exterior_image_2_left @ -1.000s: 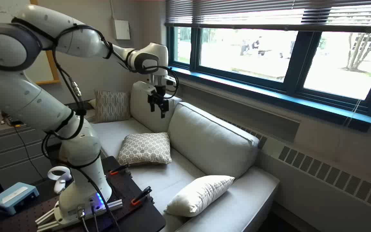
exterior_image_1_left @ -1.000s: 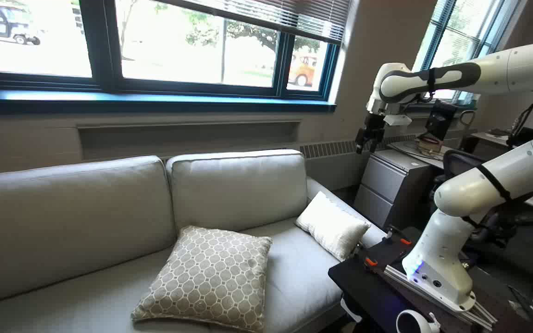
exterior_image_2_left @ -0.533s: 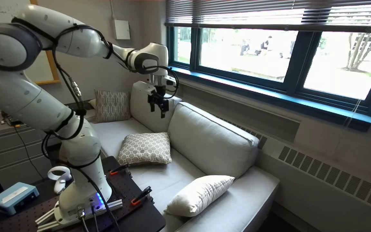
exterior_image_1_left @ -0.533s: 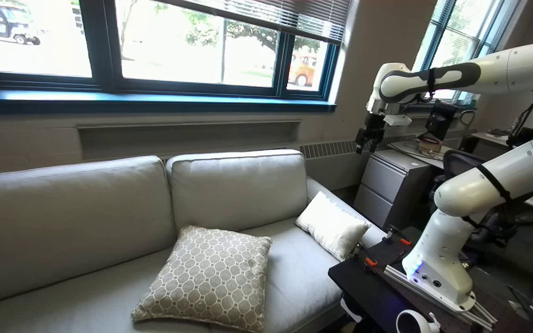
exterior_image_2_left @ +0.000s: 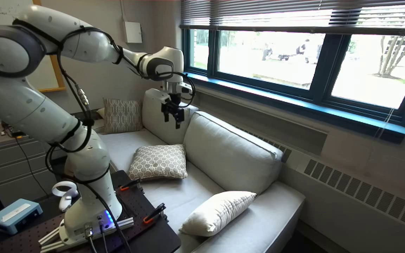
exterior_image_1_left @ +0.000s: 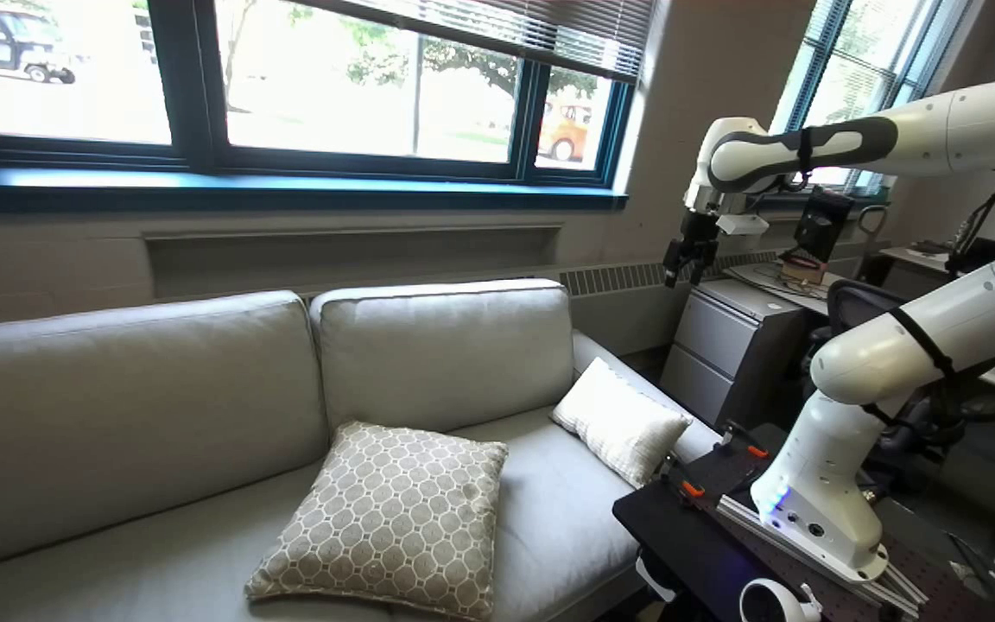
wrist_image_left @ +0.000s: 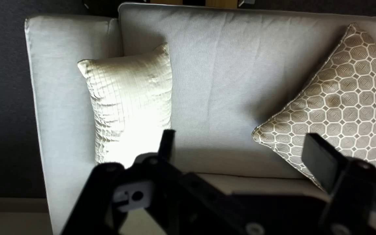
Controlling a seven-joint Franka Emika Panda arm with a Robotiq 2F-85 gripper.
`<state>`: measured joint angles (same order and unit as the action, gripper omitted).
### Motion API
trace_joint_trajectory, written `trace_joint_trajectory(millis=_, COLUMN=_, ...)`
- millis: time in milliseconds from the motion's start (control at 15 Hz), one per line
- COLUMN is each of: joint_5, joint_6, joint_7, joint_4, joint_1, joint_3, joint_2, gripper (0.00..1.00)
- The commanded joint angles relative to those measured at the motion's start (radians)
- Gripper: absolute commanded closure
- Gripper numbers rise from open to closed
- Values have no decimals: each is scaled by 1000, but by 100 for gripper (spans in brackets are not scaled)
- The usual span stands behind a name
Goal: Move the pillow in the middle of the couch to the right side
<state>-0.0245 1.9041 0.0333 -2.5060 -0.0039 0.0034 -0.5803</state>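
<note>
Couch (exterior_image_1_left: 446, 354): from where I stand, relocation not yet made. The patterned pillow (exterior_image_1_left: 402, 518) lies at mid-couch, apart from the small white pillow (exterior_image_2_left: 220, 212) at one end. End effector (exterior_image_2_left: 172, 122): spread wide, holding nothing, raised, touching neither pillow. Judged to be at the outset: grasp, carry and set-down on the right side all outstanding.

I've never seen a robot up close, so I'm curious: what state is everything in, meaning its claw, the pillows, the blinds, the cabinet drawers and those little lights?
Gripper, open, holding nothing
Middle patterned pillow, lying face up on the couch
White pillow, tilted against the armrest
Far patterned pillow, upright on edge
Large window's blinds, partly lowered
Filing cabinet drawers, shut
Robot base lights, lit blue
</note>
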Motion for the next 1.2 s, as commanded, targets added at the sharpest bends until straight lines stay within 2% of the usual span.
trace_joint_trajectory(millis=0, joint_5=2, joint_6=-2, joint_7=-2, joint_4=2, joint_1=5, joint_3=-4, joint_2=0, gripper=0)
trace_joint_trajectory(millis=133, joint_5=16, joint_6=3, joint_7=6, joint_4=16, joint_1=-9, joint_3=-16, joint_2=6, gripper=0)
trace_joint_trajectory(millis=333, joint_5=-25, joint_6=81, joint_7=4, joint_4=29, joint_1=0, joint_3=-31, joint_2=49, gripper=0)
trace_joint_trajectory(millis=533, joint_5=-136, joint_6=215, joint_7=12, joint_4=48, joint_1=39, joint_3=-43, joint_2=159, gripper=0)
trace_joint_trajectory(millis=733, joint_5=-289, joint_6=370, joint_7=47, joint_4=87, joint_1=100, joint_3=-34, joint_2=338, gripper=0)
trace_joint_trajectory(millis=867, joint_5=-380, joint_6=430, joint_7=69, joint_4=135, joint_1=137, joint_3=-22, joint_2=462, gripper=0)
trace_joint_trajectory(millis=1000, joint_5=-447, joint_6=449, joint_7=78, joint_4=207, joint_1=154, joint_3=2, joint_2=590, gripper=0)
trace_joint_trajectory(millis=1133, joint_5=-445, joint_6=417, joint_7=41, joint_4=293, joint_1=149, joint_3=38, joint_2=709, gripper=0)
